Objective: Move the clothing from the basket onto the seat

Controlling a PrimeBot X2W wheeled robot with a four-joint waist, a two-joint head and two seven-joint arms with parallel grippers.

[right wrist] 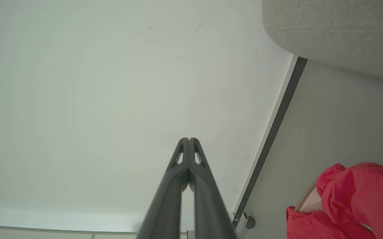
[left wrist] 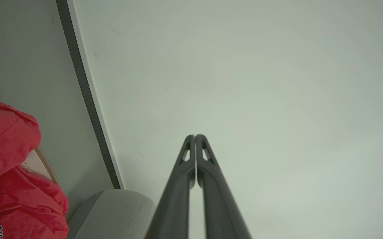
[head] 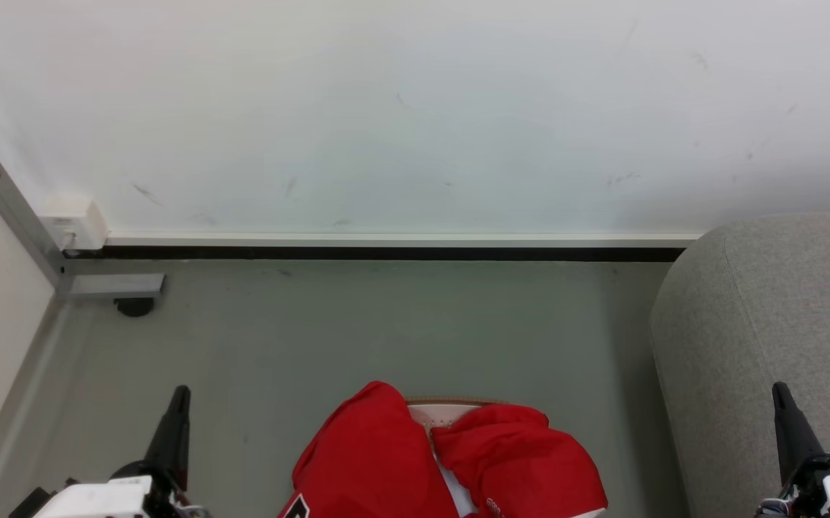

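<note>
Left claw [left wrist: 195,136] and right claw [right wrist: 189,139] pressed together, red clothing [head: 386,460] heaped in the basket [head: 451,403] between them.
Each claw has its two dark fingers closed tip to tip, pinching nothing and pointing toward the white wall [head: 415,108]. The basket sits on the floor [head: 386,324], right of the left claw and left of the right claw. The grey seat [head: 767,324] stands near the right claw, across the basket from the left claw.

The left gripper [head: 180,394] and right gripper [head: 779,388] are matte black, with long slim fingers [left wrist: 178,189] tapering to rounded tips. Each finger has a narrow triangular cut-out near its tip. A white housing [head: 98,498] sits behind each black base; the right one shows small dark screws.
</note>
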